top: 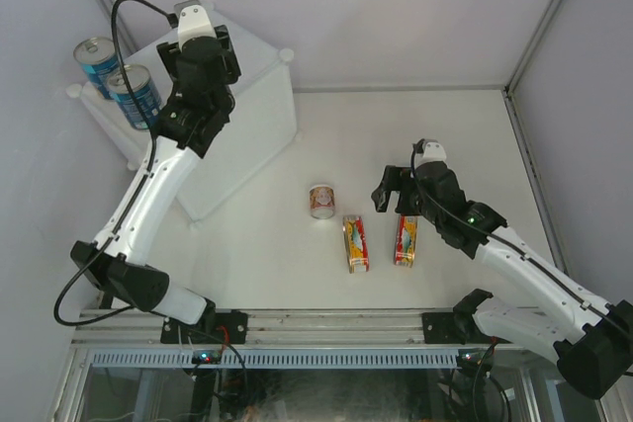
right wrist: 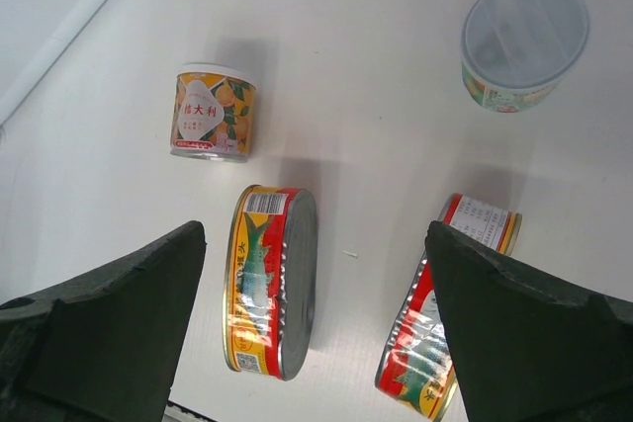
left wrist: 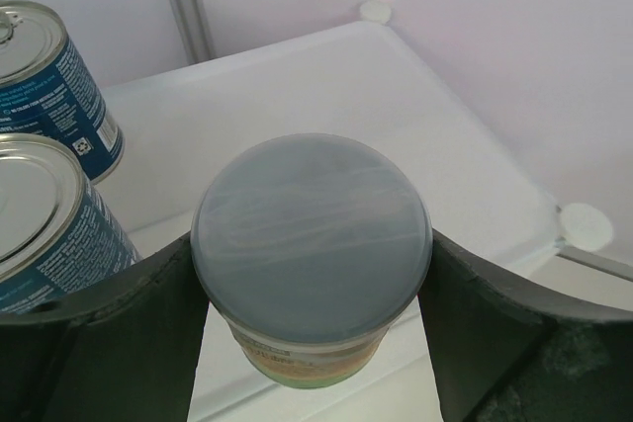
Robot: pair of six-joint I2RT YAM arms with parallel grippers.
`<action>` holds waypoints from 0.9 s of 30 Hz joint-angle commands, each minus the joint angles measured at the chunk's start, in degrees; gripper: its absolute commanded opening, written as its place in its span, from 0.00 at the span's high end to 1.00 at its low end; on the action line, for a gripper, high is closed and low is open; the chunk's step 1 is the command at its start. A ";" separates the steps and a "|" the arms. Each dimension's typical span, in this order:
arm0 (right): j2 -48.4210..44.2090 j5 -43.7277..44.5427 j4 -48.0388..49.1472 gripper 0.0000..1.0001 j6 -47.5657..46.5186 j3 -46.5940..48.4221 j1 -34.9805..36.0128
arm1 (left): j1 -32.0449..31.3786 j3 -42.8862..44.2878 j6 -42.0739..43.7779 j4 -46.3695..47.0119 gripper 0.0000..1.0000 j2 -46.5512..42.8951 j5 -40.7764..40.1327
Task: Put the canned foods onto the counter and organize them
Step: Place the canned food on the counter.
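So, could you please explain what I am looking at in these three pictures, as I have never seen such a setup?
These are two robot arms with two-finger grippers. The overhead picture looks down on both; the other two come from cameras on their wrists. The left gripper reaches over the white box, the counter, where two tall blue cans stand. Its fingers flank a small lidded can; whether they grip it, I cannot tell. The right gripper hangs open and empty above the table, where two oval tins, an orange-labelled can and another lidded can wait.
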 commanded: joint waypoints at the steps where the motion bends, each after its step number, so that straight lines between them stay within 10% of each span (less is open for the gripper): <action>1: 0.68 -0.15 3.10 0.08 -1.16 2.48 -0.56 | 1.90 6.06 -1.72 4.95 1.00 0.86 0.75; 27: 3.37 -1.31 4.78 0.08 -1.24 2.90 -2.05 | 6.30 7.38 -6.68 3.51 1.00 8.19 0.62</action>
